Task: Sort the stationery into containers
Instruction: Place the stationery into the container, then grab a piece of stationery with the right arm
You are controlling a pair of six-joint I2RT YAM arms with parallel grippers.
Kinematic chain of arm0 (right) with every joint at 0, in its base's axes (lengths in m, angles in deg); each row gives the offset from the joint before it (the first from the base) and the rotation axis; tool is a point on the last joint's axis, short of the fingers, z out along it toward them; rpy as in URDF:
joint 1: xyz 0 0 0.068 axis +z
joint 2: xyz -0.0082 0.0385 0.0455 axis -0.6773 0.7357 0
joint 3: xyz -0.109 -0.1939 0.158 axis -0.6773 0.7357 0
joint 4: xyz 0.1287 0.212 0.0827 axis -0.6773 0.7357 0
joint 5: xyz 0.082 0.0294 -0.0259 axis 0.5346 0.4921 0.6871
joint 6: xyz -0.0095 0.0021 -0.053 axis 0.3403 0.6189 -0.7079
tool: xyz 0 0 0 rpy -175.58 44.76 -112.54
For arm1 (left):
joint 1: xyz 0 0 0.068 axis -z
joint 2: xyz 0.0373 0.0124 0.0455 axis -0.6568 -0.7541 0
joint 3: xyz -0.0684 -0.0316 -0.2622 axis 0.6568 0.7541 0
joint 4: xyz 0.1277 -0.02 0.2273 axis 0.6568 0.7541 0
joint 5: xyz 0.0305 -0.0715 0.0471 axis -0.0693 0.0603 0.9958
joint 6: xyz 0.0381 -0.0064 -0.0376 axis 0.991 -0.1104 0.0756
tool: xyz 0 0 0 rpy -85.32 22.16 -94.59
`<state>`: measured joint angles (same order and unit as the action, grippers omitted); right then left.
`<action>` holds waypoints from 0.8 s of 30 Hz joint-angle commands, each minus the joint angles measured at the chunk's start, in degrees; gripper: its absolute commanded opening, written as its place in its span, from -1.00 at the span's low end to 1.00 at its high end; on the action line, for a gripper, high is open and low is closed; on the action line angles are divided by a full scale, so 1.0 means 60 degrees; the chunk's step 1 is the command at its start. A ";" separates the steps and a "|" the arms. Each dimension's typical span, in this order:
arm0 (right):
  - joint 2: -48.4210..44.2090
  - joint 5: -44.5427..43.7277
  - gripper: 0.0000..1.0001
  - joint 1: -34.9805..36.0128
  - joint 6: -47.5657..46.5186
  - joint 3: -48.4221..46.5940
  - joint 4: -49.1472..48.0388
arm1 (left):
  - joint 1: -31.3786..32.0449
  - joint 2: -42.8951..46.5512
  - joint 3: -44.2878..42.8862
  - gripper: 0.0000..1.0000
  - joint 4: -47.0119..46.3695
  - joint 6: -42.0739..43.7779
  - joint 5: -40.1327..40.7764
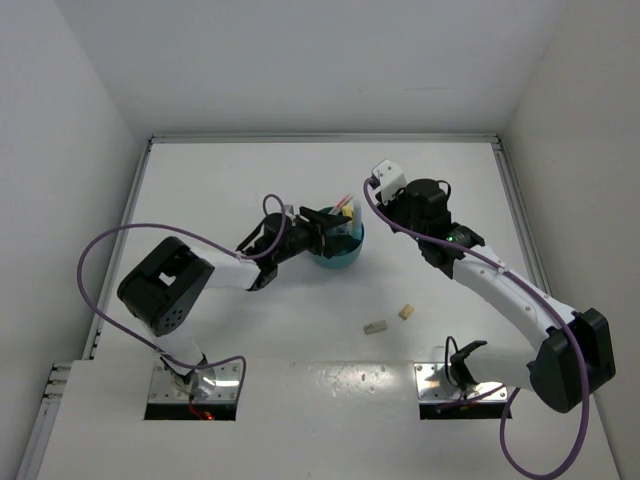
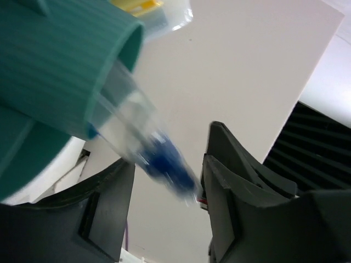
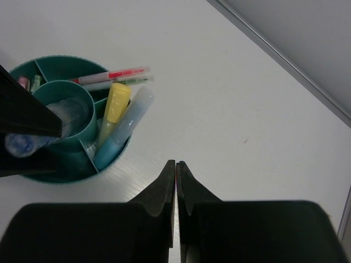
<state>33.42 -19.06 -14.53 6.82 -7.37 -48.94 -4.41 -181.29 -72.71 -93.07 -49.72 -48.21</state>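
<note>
The round teal organiser (image 1: 340, 258) stands mid-table. My left gripper (image 1: 318, 232) is open at its left side. A blurred blue marker with a clear cap (image 2: 164, 159) slants out of the centre cup (image 2: 66, 60), between the spread fingers (image 2: 230, 181), with a gap on the left side. In the right wrist view the ring compartments of the organiser (image 3: 38, 176) hold a yellow marker (image 3: 115, 104), a mint marker (image 3: 125, 130), a pink pen (image 3: 112, 74) and a green pen (image 3: 123, 83). My right gripper (image 3: 176, 163) is shut on nothing, above bare table to the organiser's right.
A tan block (image 1: 406, 312) and a grey block (image 1: 375, 326) lie on the white table in front of the organiser, between the two arm bases. A raised rail (image 1: 320, 139) runs along the table's far edge, with walls on all sides.
</note>
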 commanded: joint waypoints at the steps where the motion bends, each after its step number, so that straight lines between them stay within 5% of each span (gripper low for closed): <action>1: -0.0138 -0.0117 -0.97 -0.0010 -0.0143 0.0002 -0.0431 | -0.0087 0.0833 -0.0491 0.18 0.0101 -0.1763 -0.0029; 10: -0.0138 -0.0117 -0.97 -0.0010 -0.0143 0.0002 -0.0431 | -0.0365 0.1537 -0.0901 0.18 0.0936 -0.0898 -0.0029; 12: -0.0138 -0.0117 -0.97 -0.0010 -0.0143 0.0002 -0.0431 | -0.0453 0.1757 -0.1105 -0.16 0.1082 -0.0360 -0.0116; 13: -0.0138 -0.0117 -0.97 -0.0010 -0.0143 0.0002 -0.0431 | -0.0569 0.1844 -0.1251 -0.86 0.1229 0.0036 -0.0203; 14: -0.0138 -0.0204 -0.99 -0.0010 -0.0143 0.0002 -0.0431 | -0.0657 0.2019 -0.1470 -1.00 0.1955 0.1432 -0.0393; 17: -0.0356 -0.0031 -0.99 -0.0010 -0.0552 0.0002 0.0049 | -0.0790 0.2415 -0.3123 -1.00 0.5054 0.4920 -0.0718; 18: -0.0357 0.0319 -0.81 -0.0010 -0.0844 0.0002 0.0400 | -0.0790 0.2518 -0.3563 -1.00 0.7272 0.7601 -0.0485; 19: -0.0488 0.0743 -0.55 -0.0010 -0.1224 -0.0143 0.0853 | -0.0601 0.2708 -0.3973 -1.00 0.8107 0.8730 0.0228; 20: -0.0634 0.1545 0.07 -0.0010 -0.1938 -0.0289 0.1307 | -0.0266 0.2971 -0.3876 -0.97 0.8695 0.9669 0.0656; 21: -0.0723 0.2002 0.32 -0.0010 -0.2409 -0.0291 0.2443 | -0.0030 0.3727 -0.3614 -0.81 0.9325 1.1288 0.1080; 22: -0.1014 0.2689 0.60 -0.0010 -0.3197 -0.0378 0.3339 | 0.0523 0.4097 -0.3017 -0.23 1.0172 1.2015 0.2317; 24: -0.1394 0.3453 0.65 -0.0010 -0.3991 -0.0379 0.4407 | 0.1039 0.4684 -0.2413 0.06 1.0891 1.2124 0.3555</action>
<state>29.59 -9.60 -14.64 -5.75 -7.50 -36.38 -3.52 -158.62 -91.83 -46.53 3.32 -39.45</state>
